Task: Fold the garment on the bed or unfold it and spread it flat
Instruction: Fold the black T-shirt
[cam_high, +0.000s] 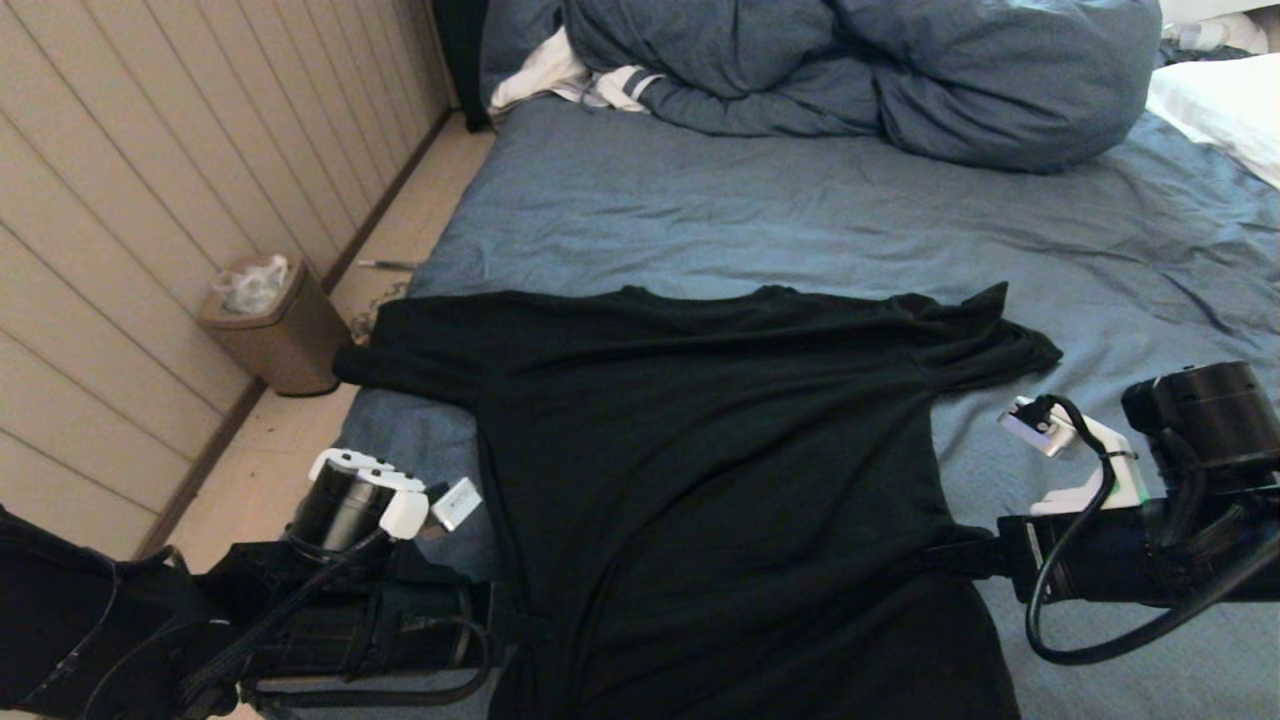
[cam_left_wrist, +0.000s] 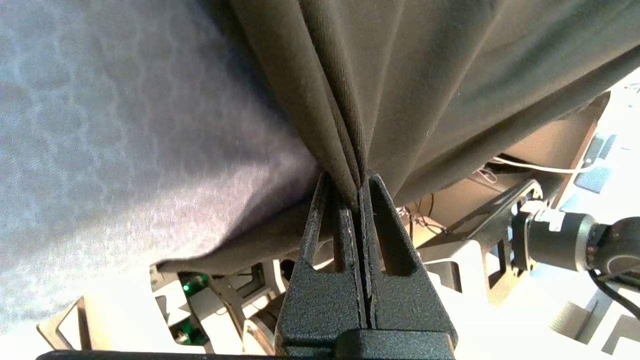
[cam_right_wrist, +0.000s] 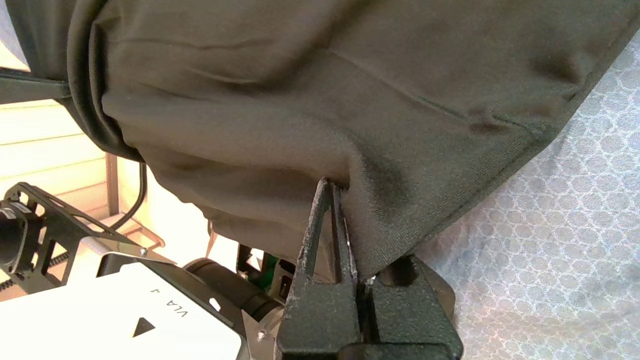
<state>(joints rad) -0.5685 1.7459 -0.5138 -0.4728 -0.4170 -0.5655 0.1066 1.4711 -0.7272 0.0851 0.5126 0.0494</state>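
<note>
The garment (cam_high: 700, 450), a black short-sleeved T-shirt with its plain side up, lies spread across the near part of the bed (cam_high: 800, 220), sleeves out to both sides and its lower part hanging over the near edge. My left gripper (cam_high: 515, 625) is shut on the shirt's left side edge; in the left wrist view the gripper (cam_left_wrist: 359, 187) pinches a gathered fold of the garment (cam_left_wrist: 400, 75). At the other side edge my right gripper (cam_high: 955, 555) is shut on the cloth. In the right wrist view the gripper (cam_right_wrist: 345, 210) is half buried in the garment (cam_right_wrist: 325, 90).
A bulky blue duvet (cam_high: 850, 70) and a white stripe-cuffed cloth (cam_high: 560, 75) lie at the far end of the bed, with a white pillow (cam_high: 1225, 105) at the far right. On the floor at the left, a brown waste bin (cam_high: 270, 325) stands against the panelled wall.
</note>
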